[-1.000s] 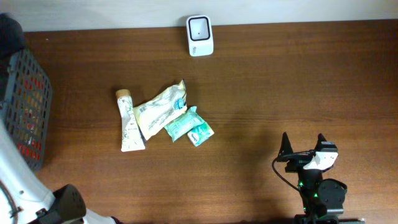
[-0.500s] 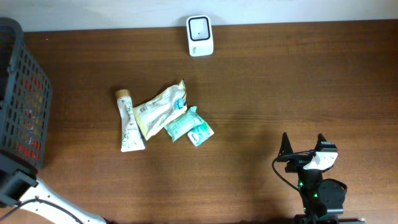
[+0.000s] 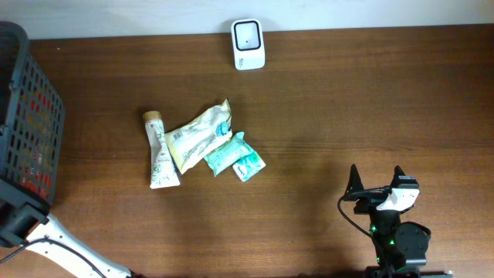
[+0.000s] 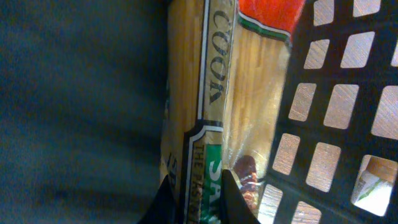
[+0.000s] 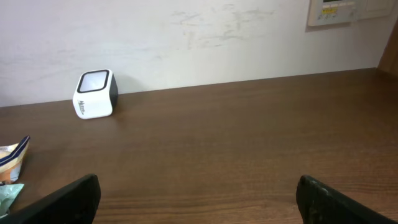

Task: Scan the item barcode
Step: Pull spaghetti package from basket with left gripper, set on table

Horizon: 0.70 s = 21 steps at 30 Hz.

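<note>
Our left pincer (image 4: pixel 198 200), wide apart a moment ago, now clamps the edge of a spaghetti packet (image 4: pixel 211 93) inside the black basket (image 3: pixel 31 116) at the left edge of the overhead view. We judge the item is grasped and ready to lift toward the white scanner (image 3: pixel 248 44) at top centre. Our right pincer (image 5: pixel 199 202) hangs wide open at lower right.

A dark brown wooden table (image 3: pixel 370 100) fills the overhead view, its grain running lengthwise, with a soft, even sheen. Behind its far edge rises a pale, scuffed wall (image 5: pixel 205 37). A small white panel (image 5: pixel 336 11) is mounted high on the wall at right, beside a wooden strip (image 5: pixel 390 43).
</note>
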{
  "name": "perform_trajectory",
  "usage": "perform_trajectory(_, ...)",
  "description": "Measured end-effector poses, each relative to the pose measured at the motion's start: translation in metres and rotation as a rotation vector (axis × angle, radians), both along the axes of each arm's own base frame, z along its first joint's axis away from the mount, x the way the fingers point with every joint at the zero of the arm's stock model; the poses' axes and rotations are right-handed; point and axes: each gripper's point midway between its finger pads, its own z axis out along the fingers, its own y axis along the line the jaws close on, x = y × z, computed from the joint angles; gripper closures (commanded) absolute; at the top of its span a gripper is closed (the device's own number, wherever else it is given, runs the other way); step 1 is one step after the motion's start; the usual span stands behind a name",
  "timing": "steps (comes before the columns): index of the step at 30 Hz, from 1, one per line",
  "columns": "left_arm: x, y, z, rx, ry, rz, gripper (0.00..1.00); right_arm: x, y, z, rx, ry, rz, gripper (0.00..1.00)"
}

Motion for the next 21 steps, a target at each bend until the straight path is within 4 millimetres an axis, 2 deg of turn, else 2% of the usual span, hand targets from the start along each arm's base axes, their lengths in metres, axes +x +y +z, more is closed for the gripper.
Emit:
perform_trajectory(2,-0.004,0.011,0.019,0.061,0.042,0.029,1.00,0.000,0.000,0.000,0.000,0.000,0.000,0.01)
perform_trajectory(3,-0.004,0.025,0.039,0.137,0.038,0.052,1.00,0.000,0.000,0.000,-0.001,0.000,0.000,0.01)
perform_trajectory(4,-0.001,0.037,0.069,0.211,-0.001,0.075,1.00,0.000,0.000,0.000,0.000,0.000,0.000,0.01)
perform_trajectory(5,0.001,0.046,0.109,0.297,-0.067,0.099,1.00,0.000,0.000,0.000,0.000,0.000,0.000,0.01)
perform_trajectory(6,-0.001,0.044,0.159,0.370,-0.134,0.125,1.00,0.000,0.000,0.000,0.000,0.000,0.000,0.01)
perform_trajectory(7,-0.008,0.031,0.222,0.452,-0.224,0.145,1.00,0.000,0.000,0.000,0.000,0.000,0.000,0.01)
perform_trajectory(8,-0.014,0.015,0.265,0.503,-0.289,0.147,1.00,0.000,0.000,0.000,0.000,0.000,0.000,0.01)
perform_trajectory(9,-0.020,-0.007,0.296,0.530,-0.336,0.134,1.00,0.000,0.000,0.000,0.000,0.000,0.000,0.02)
perform_trajectory(10,-0.024,-0.047,0.332,0.536,-0.398,0.096,1.00,0.000,0.000,0.000,0.000,0.000,0.000,0.01)
perform_trajectory(11,-0.021,-0.093,0.357,0.516,-0.461,0.038,1.00,0.000,0.000,0.000,0.000,0.000,0.000,0.02)
perform_trajectory(12,-0.015,-0.130,0.365,0.475,-0.487,-0.022,1.00,0.000,0.000,0.000,0.000,0.000,0.000,0.01)
perform_trajectory(13,-0.006,-0.173,0.360,0.399,-0.474,-0.093,1.00,0.000,0.000,0.000,0.000,0.000,0.000,0.01)
perform_trajectory(14,0.014,-0.216,0.347,0.329,-0.454,-0.179,1.00,0.000,0.000,0.000,0.000,0.000,0.000,0.01)
perform_trajectory(15,0.027,-0.247,0.334,0.281,-0.425,-0.247,1.00,0.000,0.000,0.000,-0.001,0.000,0.000,0.02)
perform_trajectory(16,0.038,-0.292,0.313,0.225,-0.368,-0.345,1.00,0.000,0.000,0.000,0.000,0.000,0.000,0.01)
perform_trajectory(17,0.046,-0.326,0.294,0.186,-0.323,-0.422,1.00,0.000,0.000,0.000,0.000,0.000,0.000,0.02)
perform_trajectory(18,0.046,-0.375,0.268,0.138,-0.247,-0.533,1.00,0.000,0.000,0.000,0.000,0.000,0.000,0.01)
perform_trajectory(19,0.049,-0.404,0.248,0.114,-0.204,-0.599,1.00,0.000,0.000,0.000,-0.001,0.001,0.000,0.01)
perform_trajectory(20,0.052,-0.455,0.216,0.093,-0.166,-0.709,1.00,0.000,0.000,0.000,0.000,0.001,0.000,0.01)
perform_trajectory(21,0.047,-0.501,0.179,0.070,-0.116,-0.808,1.00,0.000,0.000,0.000,0.000,0.000,0.000,0.02)
